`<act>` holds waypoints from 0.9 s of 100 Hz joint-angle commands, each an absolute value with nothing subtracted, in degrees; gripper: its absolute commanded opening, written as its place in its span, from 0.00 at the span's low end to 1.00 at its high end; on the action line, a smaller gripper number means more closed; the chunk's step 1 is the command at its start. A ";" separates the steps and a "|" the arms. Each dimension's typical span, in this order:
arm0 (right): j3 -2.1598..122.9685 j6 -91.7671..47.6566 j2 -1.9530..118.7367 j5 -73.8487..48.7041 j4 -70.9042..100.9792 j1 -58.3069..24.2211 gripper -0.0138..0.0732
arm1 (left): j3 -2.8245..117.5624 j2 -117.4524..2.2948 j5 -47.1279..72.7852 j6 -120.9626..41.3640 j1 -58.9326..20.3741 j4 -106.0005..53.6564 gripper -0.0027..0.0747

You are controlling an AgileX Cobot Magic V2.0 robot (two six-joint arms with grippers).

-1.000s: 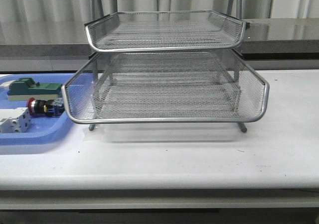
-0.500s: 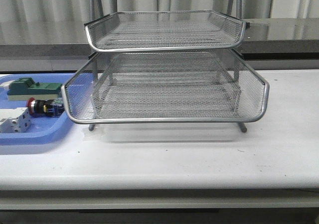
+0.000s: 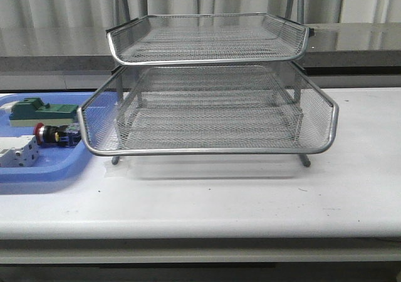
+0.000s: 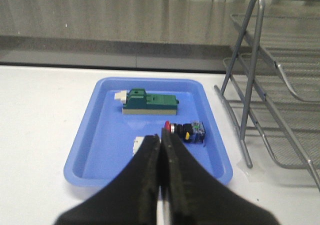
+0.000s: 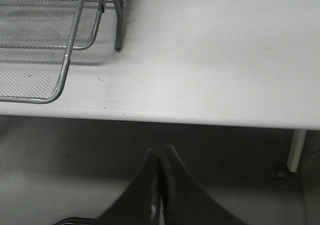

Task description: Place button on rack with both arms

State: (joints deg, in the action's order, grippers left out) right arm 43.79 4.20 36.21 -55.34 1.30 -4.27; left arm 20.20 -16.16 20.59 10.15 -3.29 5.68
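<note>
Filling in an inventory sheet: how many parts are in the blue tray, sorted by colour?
Green block: 1
Red-headed button: 1
White block: 1
Total: 3 parts in the blue tray, beside the wire rack.

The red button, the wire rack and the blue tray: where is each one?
button (image 4: 186,130), left wrist view, on its black body.
rack (image 3: 207,150), front view, on the lower tray's front rim.
blue tray (image 4: 150,83), left wrist view, on its far wall.

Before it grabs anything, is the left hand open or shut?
Shut. In the left wrist view the left hand's fingers press together, empty, short of the button.
</note>
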 commanded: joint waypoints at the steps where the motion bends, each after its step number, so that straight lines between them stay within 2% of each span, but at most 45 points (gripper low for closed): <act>1: 45.71 4.33 36.14 -52.28 0.78 -4.38 0.08 | 27.82 -23.19 22.21 10.26 -3.49 5.18 0.01; 35: 45.71 4.33 36.14 -52.28 0.78 -4.38 0.08 | 50.14 -48.87 36.81 1.29 -3.58 5.15 0.01; 76: 45.71 4.33 36.14 -52.28 0.78 -4.38 0.08 | 67.71 -70.87 37.11 1.07 -3.58 5.15 0.02; 84: 45.71 4.33 36.14 -52.28 0.78 -4.38 0.08 | 69.65 -73.56 37.47 1.07 -3.58 5.15 0.08; 90: 45.71 4.33 36.14 -52.28 0.78 -4.38 0.08 | 70.43 -75.29 37.61 0.98 -3.58 5.15 0.18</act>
State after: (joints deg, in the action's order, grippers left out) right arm 43.79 4.20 36.21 -55.34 1.30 -4.27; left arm 67.33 -74.49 40.13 1.04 -3.29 5.56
